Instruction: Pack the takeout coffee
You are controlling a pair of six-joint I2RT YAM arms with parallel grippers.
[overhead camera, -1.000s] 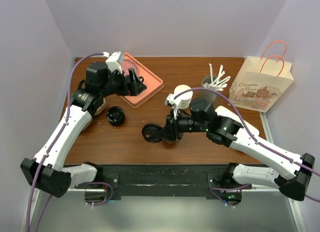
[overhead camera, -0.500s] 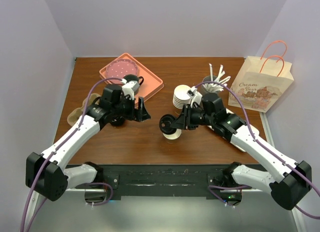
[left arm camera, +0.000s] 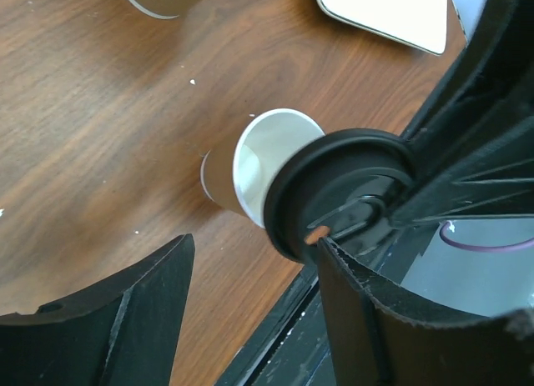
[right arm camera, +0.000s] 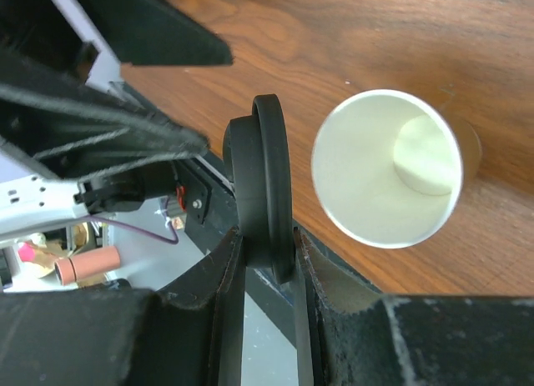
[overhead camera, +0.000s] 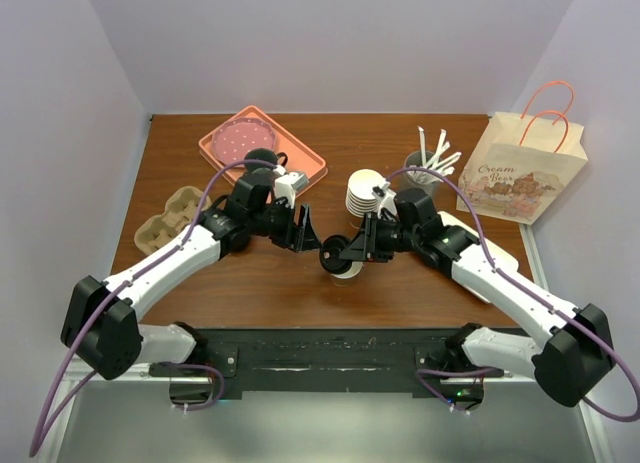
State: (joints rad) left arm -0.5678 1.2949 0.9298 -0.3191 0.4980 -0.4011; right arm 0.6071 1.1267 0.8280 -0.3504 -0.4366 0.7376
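Wide brown bench [overhead camera: 250, 278] under both arms; paper bag [overhead camera: 520, 173] standing at 2 o'clock near the far right corner; pink tray [overhead camera: 312, 164] at 11 o'clock; pulp cup carrier [overhead camera: 165, 221] lying at 9 o'clock by the left edge; stack of white cups [overhead camera: 362, 193] just past centre toward 12. Now the action, dead centre and a touch toward the near edge: the paper cup [right arm camera: 367, 194] stands mouth up, white inside showing, no lid on it; the black lid [right arm camera: 269, 182] is up on its edge right at the cup's rim, on its 10 o'clock side from above; touching or not, can't tell. Right pincer [right arm camera: 267, 257] is clamped on that lid, a finger on each face, its arm lying in from 3 o'clock; left pincer [left arm camera: 250, 261] points in from 9 o'clock, jaws apart with nothing between them, one fingertip just beside the lid.
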